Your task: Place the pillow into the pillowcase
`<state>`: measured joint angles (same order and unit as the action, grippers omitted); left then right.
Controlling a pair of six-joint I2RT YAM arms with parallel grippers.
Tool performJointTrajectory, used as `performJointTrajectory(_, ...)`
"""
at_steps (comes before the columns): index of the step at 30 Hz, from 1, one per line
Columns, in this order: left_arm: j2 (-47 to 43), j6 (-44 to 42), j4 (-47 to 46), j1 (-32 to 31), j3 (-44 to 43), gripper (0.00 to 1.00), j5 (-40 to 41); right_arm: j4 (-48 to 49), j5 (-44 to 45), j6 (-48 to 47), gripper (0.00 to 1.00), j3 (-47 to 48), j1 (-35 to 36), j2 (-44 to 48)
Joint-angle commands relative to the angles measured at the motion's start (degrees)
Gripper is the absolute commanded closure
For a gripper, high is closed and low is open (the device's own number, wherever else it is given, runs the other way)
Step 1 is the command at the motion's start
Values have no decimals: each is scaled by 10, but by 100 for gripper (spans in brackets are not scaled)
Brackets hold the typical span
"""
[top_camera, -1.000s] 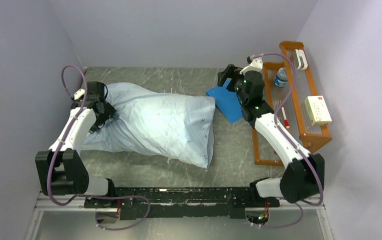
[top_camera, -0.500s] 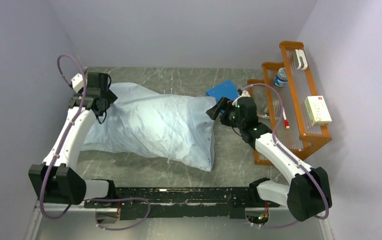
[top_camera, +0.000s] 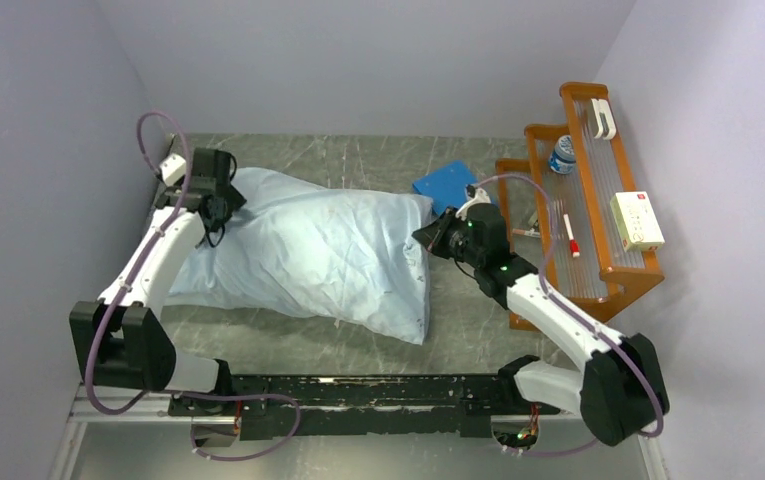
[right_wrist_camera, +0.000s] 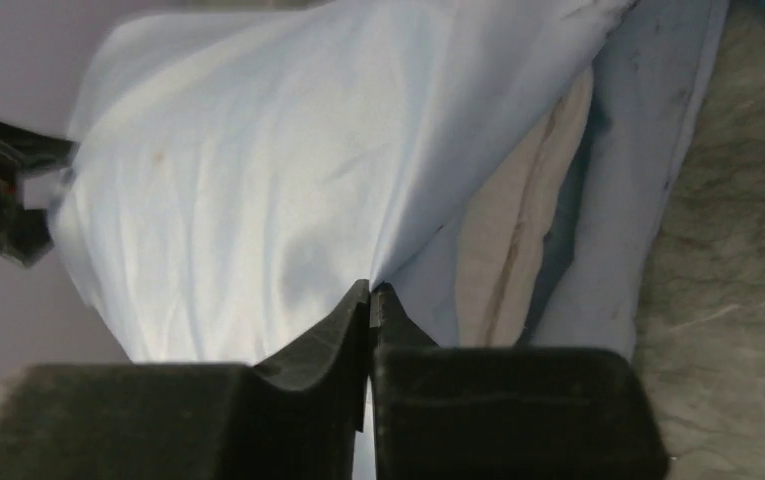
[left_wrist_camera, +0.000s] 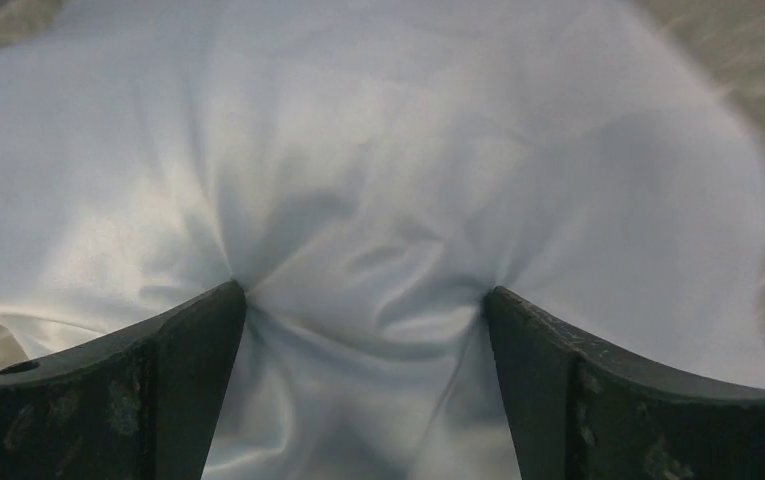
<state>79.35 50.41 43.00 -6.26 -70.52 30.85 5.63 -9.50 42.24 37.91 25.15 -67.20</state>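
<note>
The light blue pillowcase point(top_camera: 308, 250) lies stuffed and plump across the table, its open end to the right. Inside that mouth a strip of the off-white pillow point(right_wrist_camera: 513, 240) shows in the right wrist view; from above the pillow is hidden by the cloth. My right gripper point(top_camera: 426, 237) point(right_wrist_camera: 371, 290) is shut on the upper edge of the pillowcase point(right_wrist_camera: 258, 180) at the mouth's far corner. My left gripper point(top_camera: 220, 212) point(left_wrist_camera: 363, 295) is open at the closed far-left corner. Its fingertips point(left_wrist_camera: 233, 295) press into the puckered pillowcase point(left_wrist_camera: 378, 150), and cloth bulges between them.
A small darker-blue square point(top_camera: 448, 184) lies flat just behind the right gripper. A wooden rack point(top_camera: 613, 265) along the right wall holds a bottle point(top_camera: 562, 155), a white box point(top_camera: 636, 220) and a pen point(top_camera: 570, 235). Walls close in the left, back and right.
My right arm swung from the blue square and rack over to the pillowcase's open end, and its jaws shut on the edge. My left gripper shifted a little back and right, still open.
</note>
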Motion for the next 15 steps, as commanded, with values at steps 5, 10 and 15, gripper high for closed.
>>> performJointTrajectory(5,-75,68,106,-52,125,4,-57,-186,132,-64,100,21,3,92)
performJointTrajectory(10,-116,105,140,-60,182,4,-26,-243,245,-86,100,-49,3,88)
performJointTrajectory(15,-106,99,163,-53,91,3,2,-229,284,-79,94,-75,3,55)
